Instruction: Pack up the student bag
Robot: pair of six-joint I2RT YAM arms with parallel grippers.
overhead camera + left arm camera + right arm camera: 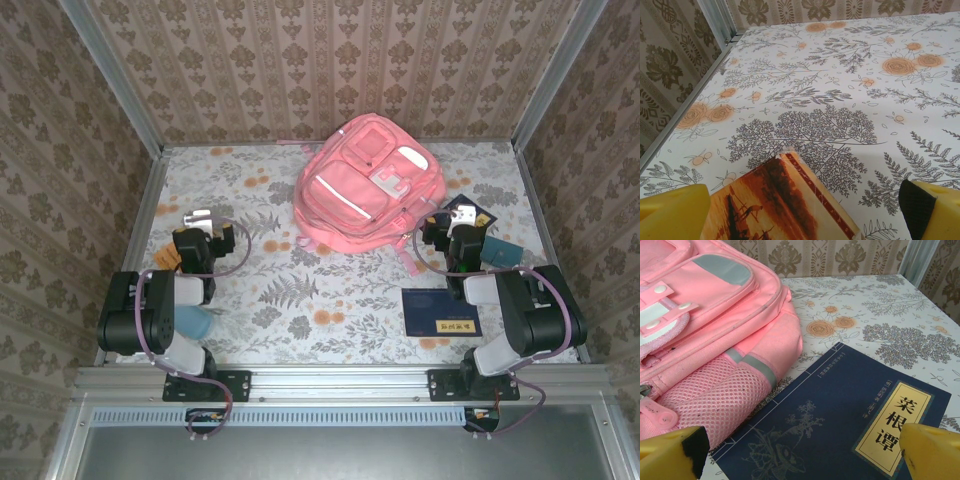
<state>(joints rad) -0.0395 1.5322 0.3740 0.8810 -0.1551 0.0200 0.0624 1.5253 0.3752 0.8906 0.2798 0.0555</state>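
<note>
The student bag (368,185), a large pink backpack with a white stripe, lies at the back middle of the table. Its mesh side pocket (715,400) sits just left of a dark-blue book with a yellow title label (840,415). My right gripper (800,455) hovers open over that book, beside the bag's right edge (460,228). My left gripper (802,217) is open too, low over an orange sunset-cover book (775,200) at the table's left (197,228). Neither gripper holds anything.
A second dark-blue booklet (440,312) lies flat in front of the right arm. A teal item (500,250) rests at the right edge, and a pale blue one (190,322) by the left arm's base. Metal rails and patterned walls bound the table (330,290).
</note>
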